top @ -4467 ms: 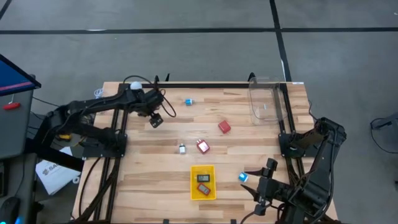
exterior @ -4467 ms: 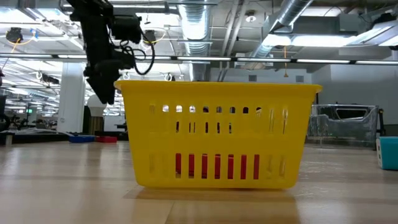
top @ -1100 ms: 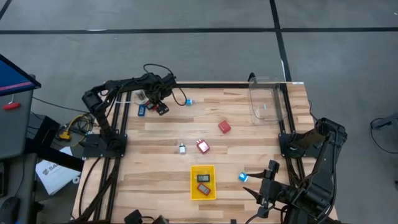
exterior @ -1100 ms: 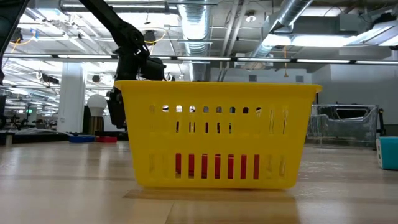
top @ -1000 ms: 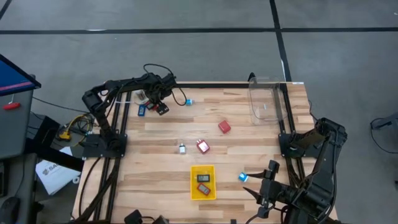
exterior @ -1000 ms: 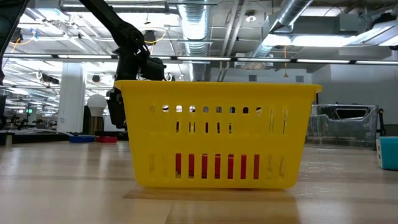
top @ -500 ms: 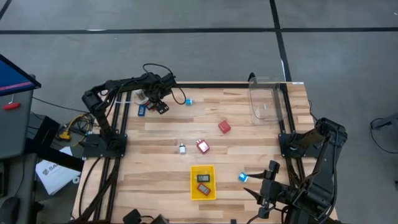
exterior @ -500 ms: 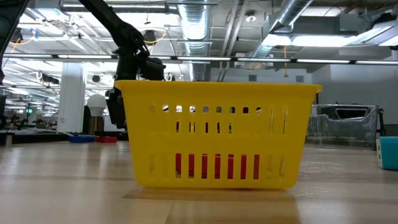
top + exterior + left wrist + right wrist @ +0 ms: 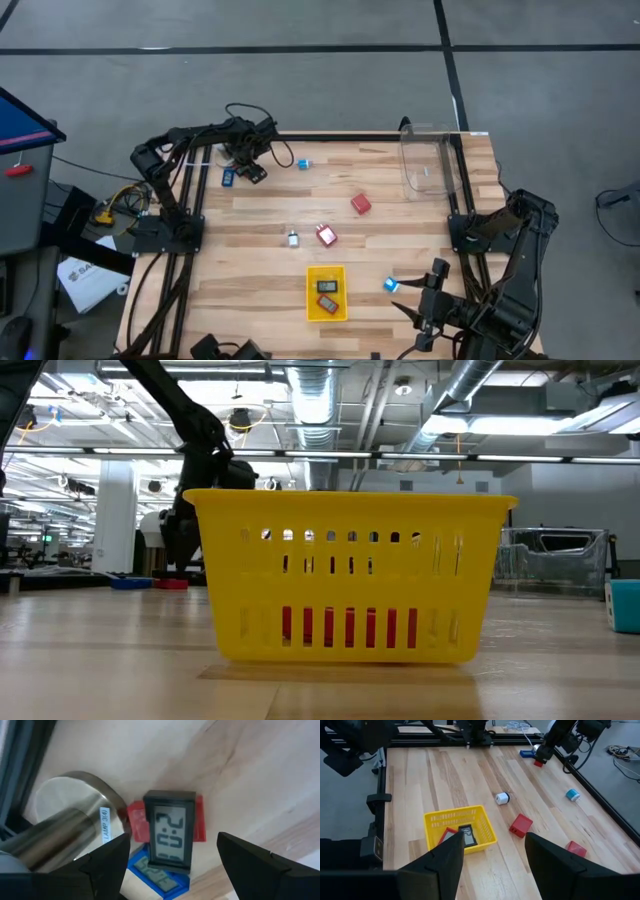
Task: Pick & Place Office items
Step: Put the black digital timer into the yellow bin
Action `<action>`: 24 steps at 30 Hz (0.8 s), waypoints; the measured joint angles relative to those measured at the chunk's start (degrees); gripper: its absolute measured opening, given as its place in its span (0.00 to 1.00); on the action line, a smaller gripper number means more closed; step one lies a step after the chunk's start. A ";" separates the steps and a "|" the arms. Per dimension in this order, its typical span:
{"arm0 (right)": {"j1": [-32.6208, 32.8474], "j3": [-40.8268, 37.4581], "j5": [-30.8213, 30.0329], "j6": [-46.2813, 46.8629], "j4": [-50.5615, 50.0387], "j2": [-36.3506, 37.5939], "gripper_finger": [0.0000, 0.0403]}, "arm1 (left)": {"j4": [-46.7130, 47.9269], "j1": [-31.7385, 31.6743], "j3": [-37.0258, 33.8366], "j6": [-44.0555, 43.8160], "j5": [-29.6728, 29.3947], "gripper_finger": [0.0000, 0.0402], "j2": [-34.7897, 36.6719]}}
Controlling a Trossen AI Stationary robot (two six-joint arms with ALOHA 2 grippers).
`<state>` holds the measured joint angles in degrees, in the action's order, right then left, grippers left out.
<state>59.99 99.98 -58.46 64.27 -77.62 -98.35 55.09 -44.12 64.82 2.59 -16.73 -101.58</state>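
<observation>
My left gripper (image 9: 172, 842) hangs open over the table's far left corner (image 9: 250, 170), pointing steeply down. Below it lies a small black-framed display on a red base (image 9: 169, 832), between the two fingers and apart from them. A blue flat display (image 9: 159, 877) lies beside it. Other office items lie across the table: a blue-and-white piece (image 9: 303, 164), a red block (image 9: 361, 204), a red-and-white piece (image 9: 326, 236), a white piece (image 9: 293, 239) and a blue block (image 9: 391, 285). My right gripper (image 9: 492, 865) waits open at the near right, raised.
A yellow tray (image 9: 312, 300) near the front middle holds two flat pieces. A metal stand (image 9: 70, 827) with a white ball (image 9: 150, 528) stands close beside my left gripper. A clear container (image 9: 430, 165) sits at the far right corner.
My left gripper has edged a little toward the table's far edge and slightly down, staying open. In the low view it now covers part of the white ball. Nothing on the table has moved.
</observation>
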 joint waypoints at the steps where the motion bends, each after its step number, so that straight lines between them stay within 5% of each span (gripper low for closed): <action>1: 0.00 0.00 0.00 -0.04 0.00 0.00 0.50 | -0.29 -0.02 -0.16 0.02 -0.03 0.73 -0.03; 24: 0.07 0.00 0.02 0.05 0.28 0.00 0.50 | -1.83 -0.11 -0.17 -0.24 3.69 0.73 -0.04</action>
<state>60.05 99.98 -58.43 64.31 -77.34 -98.35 53.26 -44.23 64.64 2.35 -13.04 -101.62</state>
